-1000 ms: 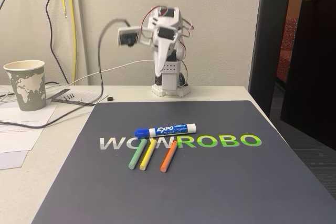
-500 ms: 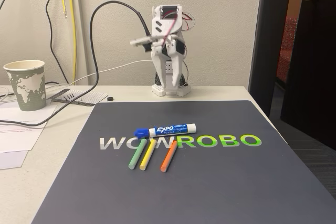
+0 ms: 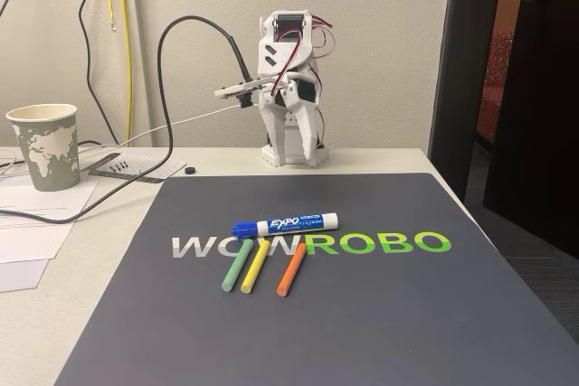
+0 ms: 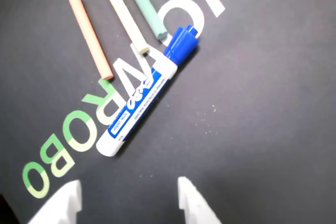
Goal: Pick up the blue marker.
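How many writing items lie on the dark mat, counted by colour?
Blue marker: 1
Green stick: 1
Yellow stick: 1
Orange stick: 1
Total: 4

**Legible text and markings**

- Dark mat (image 3: 362, 314): printed "WOWROBO" across the middle in the fixed view, "WOW" in pale grey letters and "ROBO" in green; the middle letters are partly covered by the things lying on them. In the wrist view the same print appears turned about, with "ROBO" (image 4: 63, 140) readable along the left side.
- Blue marker (image 3: 288, 223): label on the white barrel reads "EXPO" in both views; the smaller print beside the brand is too fine to read.
- Paper cup (image 3: 44, 145): a green world-map pattern, no lettering legible.
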Controlling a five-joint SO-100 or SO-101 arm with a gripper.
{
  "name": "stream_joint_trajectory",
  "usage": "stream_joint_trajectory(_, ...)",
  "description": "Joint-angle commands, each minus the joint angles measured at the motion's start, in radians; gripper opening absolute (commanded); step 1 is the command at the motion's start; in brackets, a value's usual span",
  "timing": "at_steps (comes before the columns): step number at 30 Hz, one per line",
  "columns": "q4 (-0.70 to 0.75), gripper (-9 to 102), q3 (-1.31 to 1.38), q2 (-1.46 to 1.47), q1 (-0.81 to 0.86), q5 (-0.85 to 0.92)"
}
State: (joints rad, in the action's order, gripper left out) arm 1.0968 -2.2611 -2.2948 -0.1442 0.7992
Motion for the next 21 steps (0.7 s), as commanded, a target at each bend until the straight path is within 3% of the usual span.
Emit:
stream_joint_trajectory(1, 0.017, 25, 0.052, 0.012, -0.015, -0.077)
stream_joint_trajectory(12, 0.038, 21, 0.037, 0.061, -0.069, -0.190)
stream_joint_trajectory(21, 0.204, 24, 0.158, 0.218, -0.046, -0.279)
